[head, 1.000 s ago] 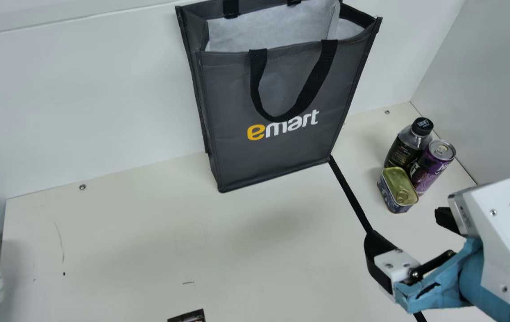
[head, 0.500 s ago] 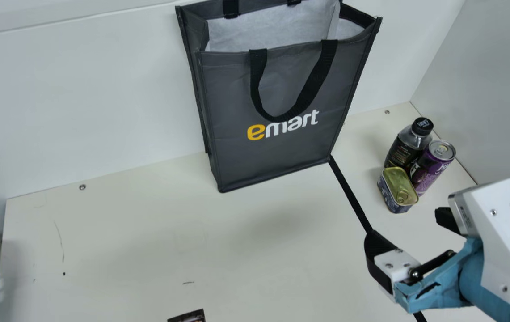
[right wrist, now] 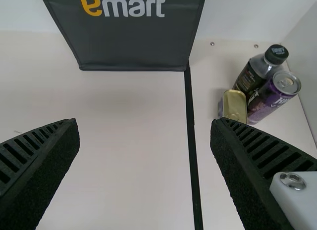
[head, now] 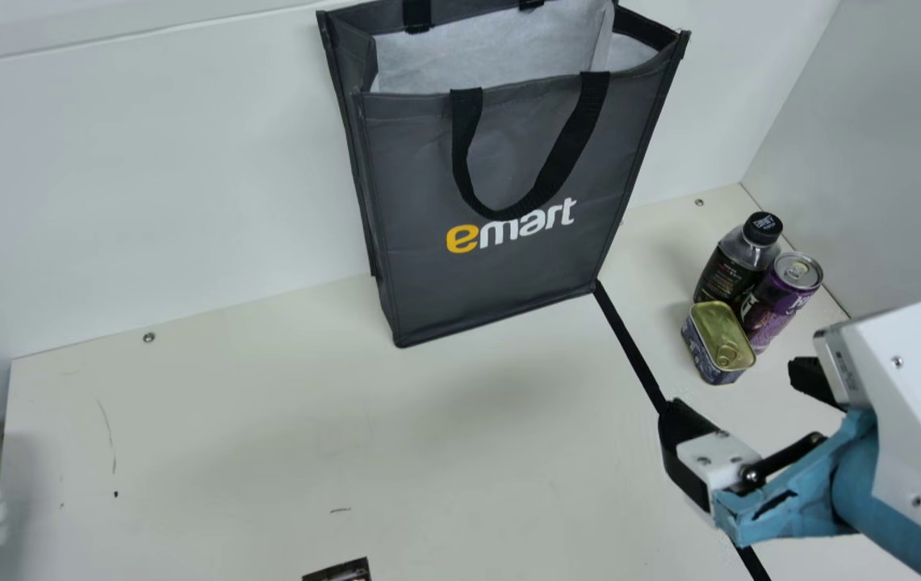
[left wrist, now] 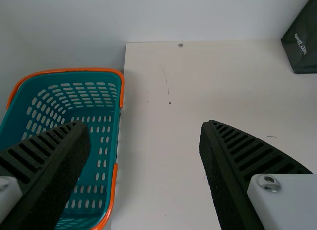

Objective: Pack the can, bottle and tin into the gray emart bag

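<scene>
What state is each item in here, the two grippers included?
gray emart bag: upright, mouth open
bottle: upright, capped
can: upright, looks unopened
tin: lid on, facing up
basket: upright, open-topped
left gripper: open, empty
right gripper: open, empty

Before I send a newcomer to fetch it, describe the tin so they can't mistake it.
Find the tall gray bag against the back wall, then look right, past the black strip on the table. Three items huddle there; the tin is the one nearest the table's front, low and boxy with a gold pull-ring lid, unlike the taller, round bottle and purple can.
</scene>
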